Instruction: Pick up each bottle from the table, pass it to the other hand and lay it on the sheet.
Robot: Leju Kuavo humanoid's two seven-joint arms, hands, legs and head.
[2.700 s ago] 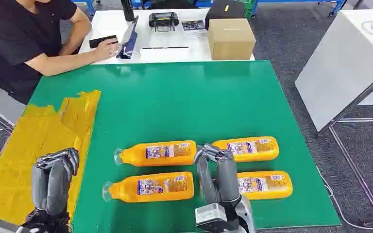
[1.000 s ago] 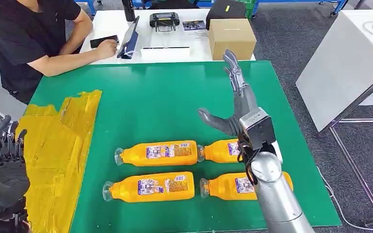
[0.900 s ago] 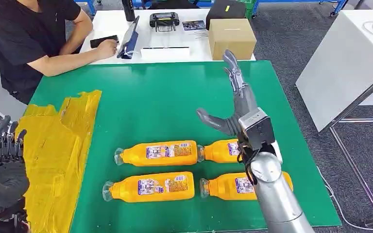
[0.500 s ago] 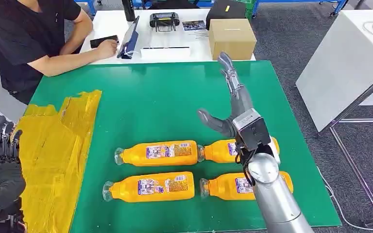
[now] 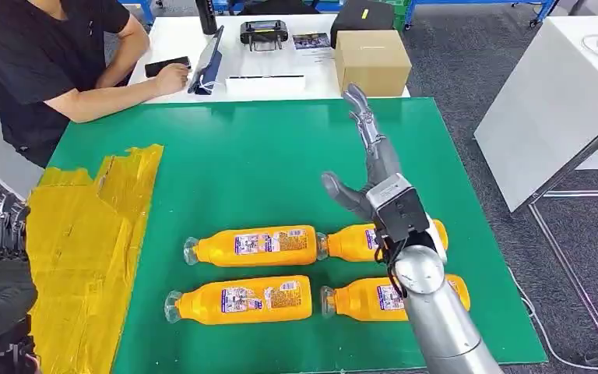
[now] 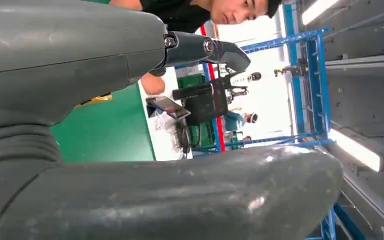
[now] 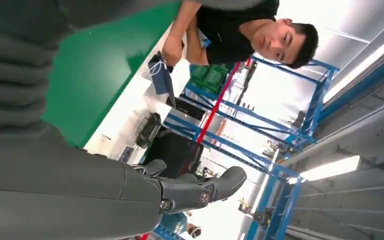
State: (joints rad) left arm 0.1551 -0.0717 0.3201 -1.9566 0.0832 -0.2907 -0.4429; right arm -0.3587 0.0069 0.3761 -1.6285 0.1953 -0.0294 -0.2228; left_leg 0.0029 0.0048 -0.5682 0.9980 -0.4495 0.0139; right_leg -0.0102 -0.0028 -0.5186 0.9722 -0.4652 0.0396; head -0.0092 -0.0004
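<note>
Several orange bottles lie on their sides on the green table, in two rows. The front left bottle and the back left bottle show whole. My right arm covers part of the back right bottle and the front right bottle. My right hand is raised above the right-hand pair, fingers stretched upward and thumb spread, holding nothing. My left hand stands upright at the near left edge of the yellow sheet, also with nothing in it. The left hand and right hand hold nothing in the wrist views either.
A person in a black shirt sits at the white table behind the green one, a hand on a phone. A cardboard box stands at the far edge. Another white table is at the right.
The right arm rose from the near edge over the right-hand bottles; lately it drifts slightly left. The left hand moved left, off toward the sheet's edge.
</note>
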